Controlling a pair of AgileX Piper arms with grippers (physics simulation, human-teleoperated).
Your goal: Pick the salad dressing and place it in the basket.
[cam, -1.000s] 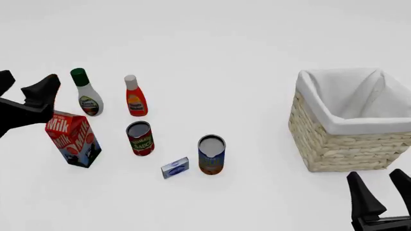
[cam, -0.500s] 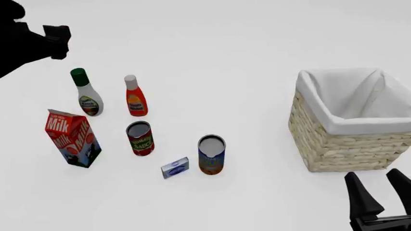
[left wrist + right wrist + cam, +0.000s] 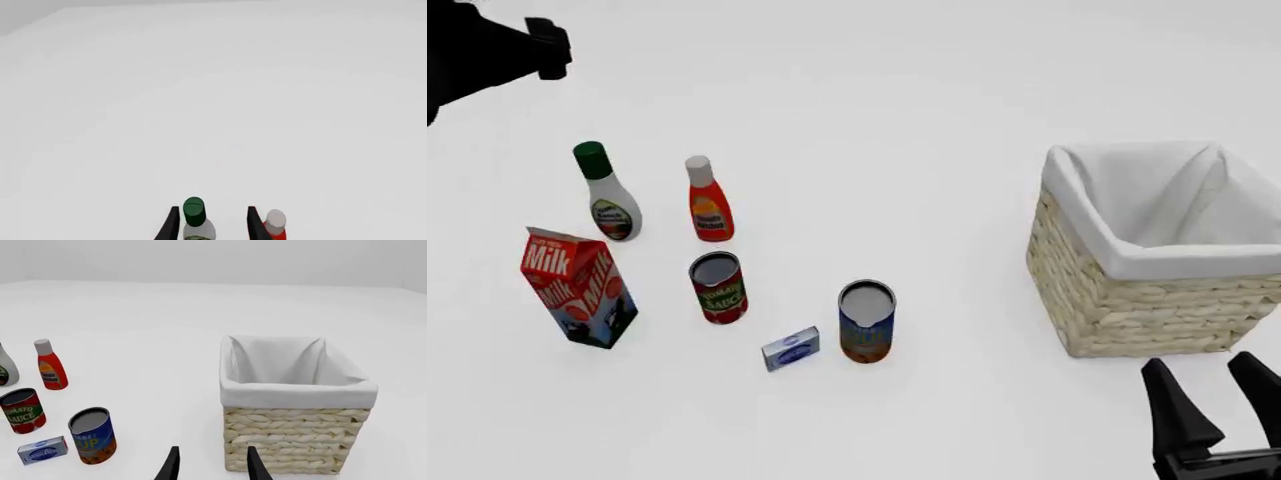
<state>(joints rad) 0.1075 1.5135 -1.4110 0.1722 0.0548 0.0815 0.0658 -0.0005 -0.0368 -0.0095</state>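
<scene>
The salad dressing, a white bottle with a dark green cap, stands upright at the far left of the table. Its cap shows between the two fingers in the left wrist view. My left gripper hangs open, high above and beyond the bottle, touching nothing. The basket, woven straw with a white cloth lining, sits at the right, and nothing shows inside it. Near the front right corner my right gripper is open and holds nothing, just in front of the basket.
A red bottle with a white cap stands right of the dressing. In front of them are a milk carton, a tomato sauce can, a blue-labelled can and a small blue box.
My left gripper rose from beside the milk carton to high at the far left. The right gripper barely shifted. No object moved.
</scene>
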